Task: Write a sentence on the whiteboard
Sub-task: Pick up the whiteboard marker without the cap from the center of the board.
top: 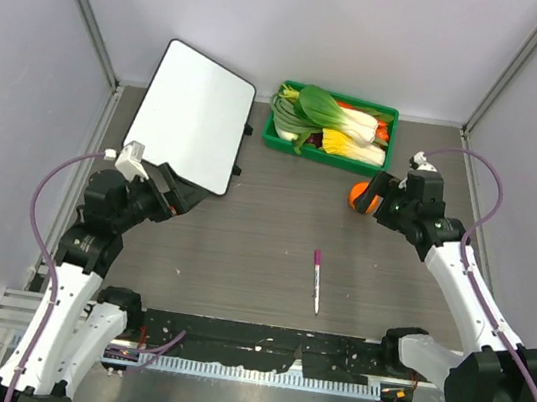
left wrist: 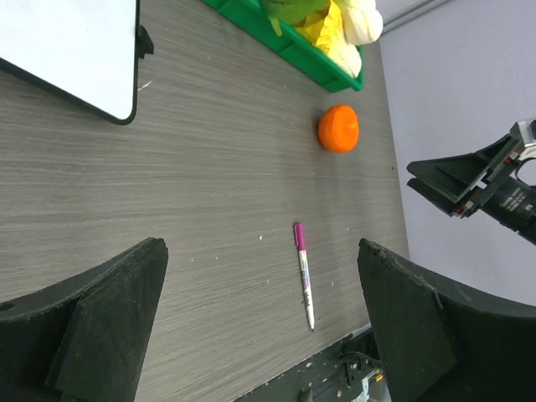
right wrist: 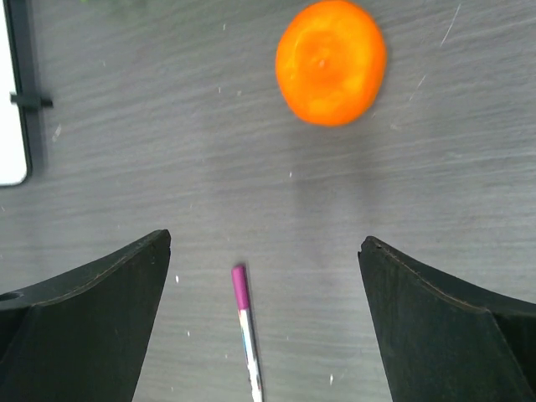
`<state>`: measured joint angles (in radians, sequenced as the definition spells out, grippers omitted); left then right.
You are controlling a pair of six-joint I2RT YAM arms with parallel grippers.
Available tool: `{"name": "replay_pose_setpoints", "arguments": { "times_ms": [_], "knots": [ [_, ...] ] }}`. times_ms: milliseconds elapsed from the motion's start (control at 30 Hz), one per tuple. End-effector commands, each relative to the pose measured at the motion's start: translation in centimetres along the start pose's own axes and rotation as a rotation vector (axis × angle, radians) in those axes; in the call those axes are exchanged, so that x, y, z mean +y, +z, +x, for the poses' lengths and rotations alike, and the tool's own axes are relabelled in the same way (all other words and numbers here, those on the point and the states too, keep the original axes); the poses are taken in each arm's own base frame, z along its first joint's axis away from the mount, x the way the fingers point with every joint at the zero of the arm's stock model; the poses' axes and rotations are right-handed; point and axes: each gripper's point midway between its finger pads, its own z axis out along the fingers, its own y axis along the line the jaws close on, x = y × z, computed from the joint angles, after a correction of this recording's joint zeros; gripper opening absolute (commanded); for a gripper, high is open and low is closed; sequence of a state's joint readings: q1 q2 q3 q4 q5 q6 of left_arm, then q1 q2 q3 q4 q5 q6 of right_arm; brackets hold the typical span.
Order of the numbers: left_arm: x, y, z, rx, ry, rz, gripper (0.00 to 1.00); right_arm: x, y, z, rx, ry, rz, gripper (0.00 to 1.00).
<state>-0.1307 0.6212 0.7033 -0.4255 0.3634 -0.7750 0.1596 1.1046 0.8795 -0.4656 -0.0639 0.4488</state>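
Observation:
The whiteboard (top: 195,114) lies flat at the back left, its face plain white; the sentence is not in view on it. One corner of the whiteboard (left wrist: 75,50) shows in the left wrist view, and an edge (right wrist: 10,126) in the right wrist view. A pink-capped marker (top: 316,280) lies loose on the table's middle, cap pointing away from the arms. My left gripper (top: 177,193) hovers open by the board's near right corner, the marker (left wrist: 303,272) off to its right. My right gripper (top: 375,191) hangs open beyond the marker (right wrist: 244,322), holding nothing.
An orange round piece (top: 357,195) sits beside my right gripper, also in the wrist views (left wrist: 338,128) (right wrist: 331,61). A green tray (top: 279,143) of vegetables stands at the back. Grey walls close in both sides. A black rail runs along the near edge.

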Motion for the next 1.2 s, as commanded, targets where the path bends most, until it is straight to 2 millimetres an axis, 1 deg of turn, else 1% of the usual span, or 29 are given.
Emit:
{"name": "replay_pose_setpoints", "arguments": {
  "times_ms": [0, 33, 67, 100, 167, 200, 233, 267, 300, 333, 367, 400, 433, 467, 500, 567, 600, 700, 733, 833, 867, 933, 967, 1000, 1033, 1067, 1100, 1133, 1167],
  "knots": [
    [-1.0, 0.4, -0.2, 0.051, 0.053, 0.029, 1.00, 2.0, -2.3, 2.2, 0.097, -0.108, 0.012, 1.00],
    [-1.0, 0.6, -0.1, 0.067, 0.052, 0.032, 1.00, 1.7, -2.3, 2.5, 0.100, -0.133, 0.053, 0.99],
    [-1.0, 0.9, 0.0, 0.077, 0.047, 0.039, 1.00, 2.3, -2.7, 3.8, 0.139, -0.156, 0.056, 0.99],
    [-1.0, 1.3, 0.0, 0.083, 0.035, 0.042, 1.00, 2.3, -2.5, 4.3, 0.157, -0.165, 0.075, 1.00],
    [-0.9, 2.1, 0.0, 0.103, 0.016, 0.047, 1.00, 2.8, -2.6, 7.0, 0.238, -0.187, 0.070, 0.98],
    [-1.1, 2.3, 0.1, 0.115, 0.016, 0.056, 1.00, 2.8, -2.7, 7.8, 0.264, -0.187, 0.074, 0.97],
    [-1.0, 2.6, 0.2, 0.127, 0.015, 0.054, 1.00, 2.9, -2.8, 9.2, 0.300, -0.211, 0.073, 0.94],
    [-0.8, 2.8, 0.2, 0.138, 0.018, 0.046, 1.00, 2.8, -2.9, 10.2, 0.329, -0.214, 0.083, 0.93],
    [-0.7, 2.9, 0.2, 0.144, 0.024, 0.037, 1.00, 2.6, -2.9, 11.5, 0.359, -0.227, 0.092, 0.89],
    [-0.5, 3.1, 0.2, 0.155, 0.028, 0.029, 1.00, 2.4, -2.9, 12.3, 0.376, -0.232, 0.098, 0.87],
    [-0.3, 3.2, 0.3, 0.163, 0.038, 0.023, 1.00, 2.0, -2.8, 13.7, 0.407, -0.239, 0.109, 0.81],
    [-0.2, 3.3, 0.4, 0.173, 0.045, 0.018, 1.00, 1.7, -2.7, 14.4, 0.424, -0.244, 0.118, 0.79],
    [0.1, 3.4, 0.5, 0.180, 0.047, 0.010, 1.00, 1.2, -2.7, 15.8, 0.453, -0.247, 0.129, 0.76],
    [0.3, 3.5, 0.7, 0.189, 0.046, 0.004, 1.00, 1.3, -2.5, 16.3, 0.463, -0.243, 0.124, 0.74],
    [0.5, 3.6, 0.9, 0.198, 0.042, -0.001, 1.00, 1.2, -2.4, 17.3, 0.477, -0.243, 0.120, 0.72],
    [1.0, 3.8, 1.3, 0.210, 0.031, -0.010, 1.00, 1.4, -2.4, 18.4, 0.492, -0.244, 0.109, 0.68],
    [1.1, 4.0, 1.6, 0.216, 0.029, -0.007, 1.00, 1.9, -2.3, 18.7, 0.489, -0.253, 0.091, 0.68],
    [1.6, 4.1, 2.1, 0.228, 0.017, -0.015, 1.00, 2.6, -1.7, 19.7, 0.493, -0.256, 0.078, 0.65],
    [1.7, 4.2, 2.3, 0.232, 0.015, -0.015, 1.00, 2.5, -1.4, 20.2, 0.504, -0.269, 0.087, 0.64],
    [1.8, 4.1, 2.5, 0.236, 0.011, -0.014, 1.00, 3.1, -0.4, 20.4, 0.498, -0.283, 0.083, 0.63],
    [1.8, 4.0, 2.6, 0.236, 0.011, -0.014, 1.00, 3.1, 0.0, 20.7, 0.504, -0.295, 0.091, 0.63],
    [1.8, 3.9, 2.5, 0.231, 0.024, -0.011, 1.00, 3.3, 1.0, 20.6, 0.494, -0.307, 0.098, 0.61],
    [1.9, 3.8, 2.5, 0.231, 0.029, -0.017, 1.00, 2.9, 1.6, 20.9, 0.503, -0.322, 0.127, 0.59],
    [1.9, 3.7, 2.4, 0.228, 0.034, -0.021, 1.00, 3.0, 2.0, 20.7, 0.500, -0.333, 0.137, 0.53],
    [1.9, 3.6, 2.4, 0.226, 0.039, -0.020, 0.99, 2.5, 2.5, 21.1, 0.514, -0.343, 0.168, 0.49],
    [1.8, 3.6, 2.3, 0.227, 0.045, -0.021, 1.00, 2.5, 2.7, 21.1, 0.519, -0.347, 0.174, 0.41],
    [1.7, 3.4, 2.3, 0.227, 0.049, -0.020, 1.00, 2.2, 3.1, 21.6, 0.536, -0.352, 0.186, 0.38],
    [1.6, 3.3, 2.2, 0.227, 0.055, -0.021, 1.00, 2.2, 3.2, 22.0, 0.547, -0.352, 0.185, 0.30],
    [1.4, 3.1, 2.1, 0.226, 0.064, -0.018, 1.00, 2.4, 3.5, 22.4, 0.563, -0.344, 0.174, 0.20]
  ]
}}
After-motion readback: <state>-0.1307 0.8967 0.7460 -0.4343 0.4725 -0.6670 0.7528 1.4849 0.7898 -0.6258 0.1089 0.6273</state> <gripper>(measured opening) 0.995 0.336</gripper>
